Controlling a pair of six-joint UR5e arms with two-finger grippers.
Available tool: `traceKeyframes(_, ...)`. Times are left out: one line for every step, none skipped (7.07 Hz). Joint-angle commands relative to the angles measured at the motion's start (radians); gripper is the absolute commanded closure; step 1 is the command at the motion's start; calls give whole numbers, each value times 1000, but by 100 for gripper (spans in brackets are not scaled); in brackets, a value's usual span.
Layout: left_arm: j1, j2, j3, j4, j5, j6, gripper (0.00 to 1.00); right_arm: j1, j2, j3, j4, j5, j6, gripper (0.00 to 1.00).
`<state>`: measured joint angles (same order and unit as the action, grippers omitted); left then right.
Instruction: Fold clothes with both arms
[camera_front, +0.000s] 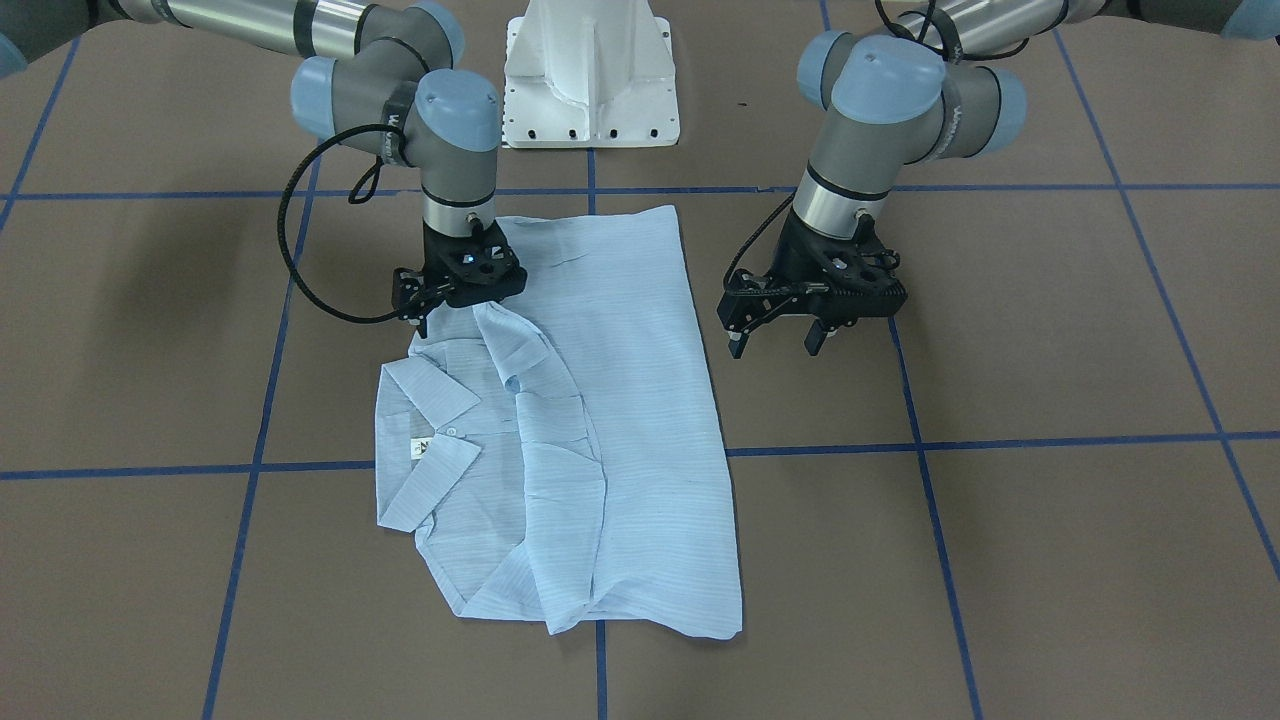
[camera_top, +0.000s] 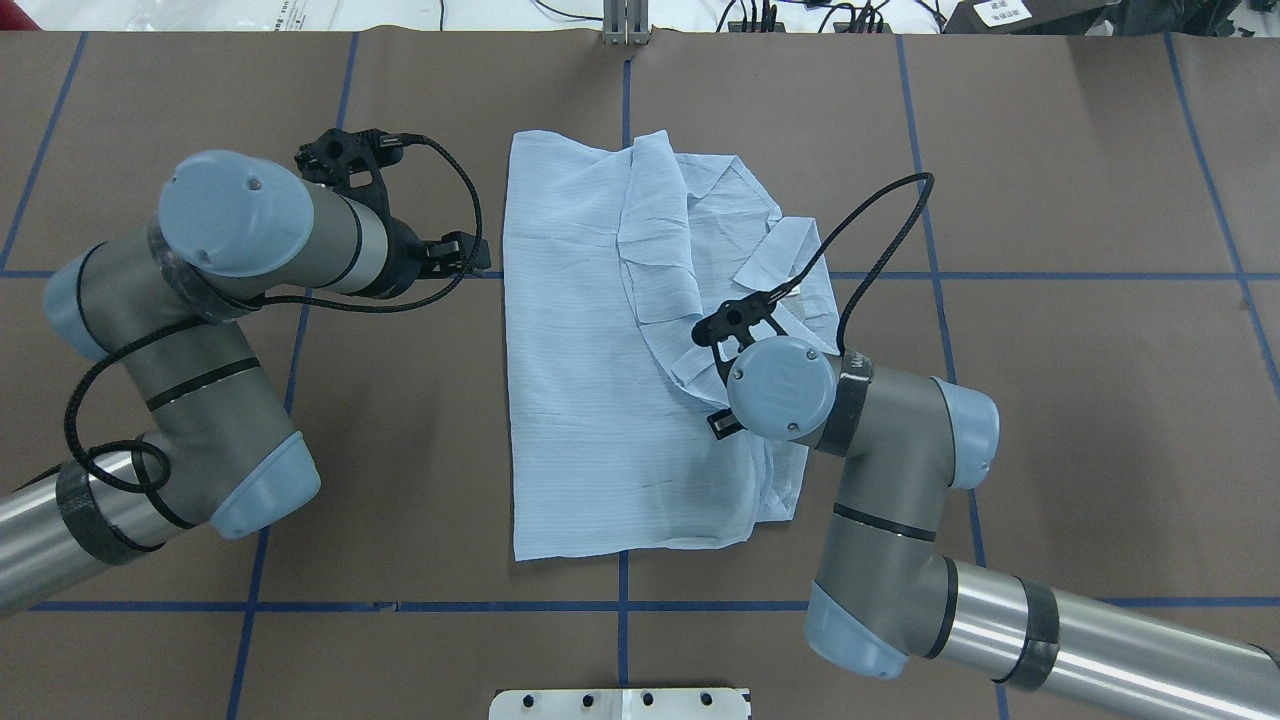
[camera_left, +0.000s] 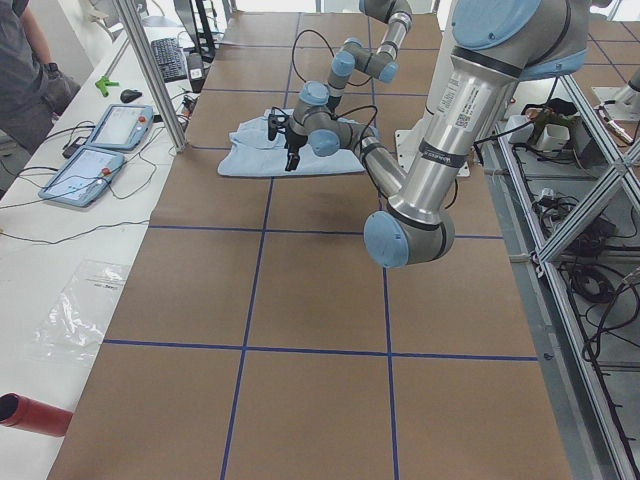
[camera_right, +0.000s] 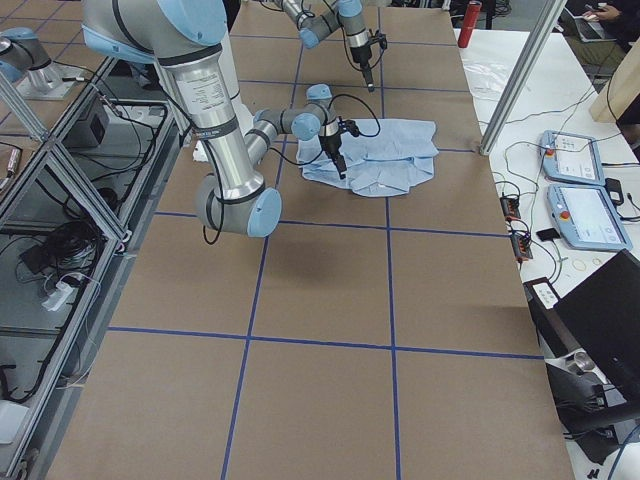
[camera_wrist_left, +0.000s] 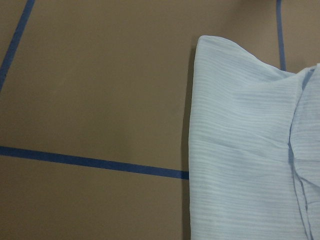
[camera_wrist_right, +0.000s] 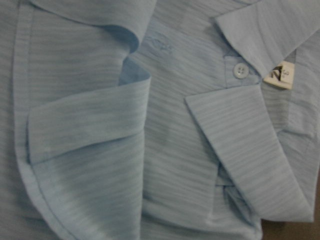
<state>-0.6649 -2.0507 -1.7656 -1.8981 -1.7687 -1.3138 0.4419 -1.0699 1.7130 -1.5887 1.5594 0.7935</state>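
The shirt (camera_front: 620, 400) is pale blue and finely striped, with a white button (camera_wrist_right: 241, 71) and label (camera_front: 421, 447). The table (camera_front: 1050, 330) is brown with blue tape lines (camera_front: 1000, 441). The left arm (camera_top: 200, 340) and right arm (camera_top: 885, 470) are grey with light-blue caps (camera_top: 235, 210).

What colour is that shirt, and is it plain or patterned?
The shirt is pale blue with fine stripes, clearest in the right wrist view.

Striped shirt (camera_wrist_right: 165, 165) close up.
Neck label (camera_wrist_right: 279, 77) just right of white button (camera_wrist_right: 240, 71), collar flap (camera_wrist_right: 250, 150) below it, folded fabric flap (camera_wrist_right: 85, 125) well left of it.
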Motion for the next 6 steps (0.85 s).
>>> traceKeyframes(7, -6, -5, 4, 0, -21, 0, 119, -150, 61, 3, 40, -141, 0)
traceKeyframes(16, -16, -11, 7, 0, -39, 0, 182, -218, 88, 4, 62, -204, 0)
traceKeyframes(16, -19, -12, 8, 0, -39, 0, 240, -238, 120, 10, 98, -256, 0)
traceKeyframes(16, -19, -12, 8, 0, -38, 0, 257, -187, 120, 12, 152, -250, 0)
traceKeyframes(16, -17, -11, 8, 0, -32, 0, 256, -91, 87, 9, 153, -243, 0)
traceKeyframes(16, -16, 0, 5, 0, -27, 0, 252, -3, 32, 12, 153, -241, 0)
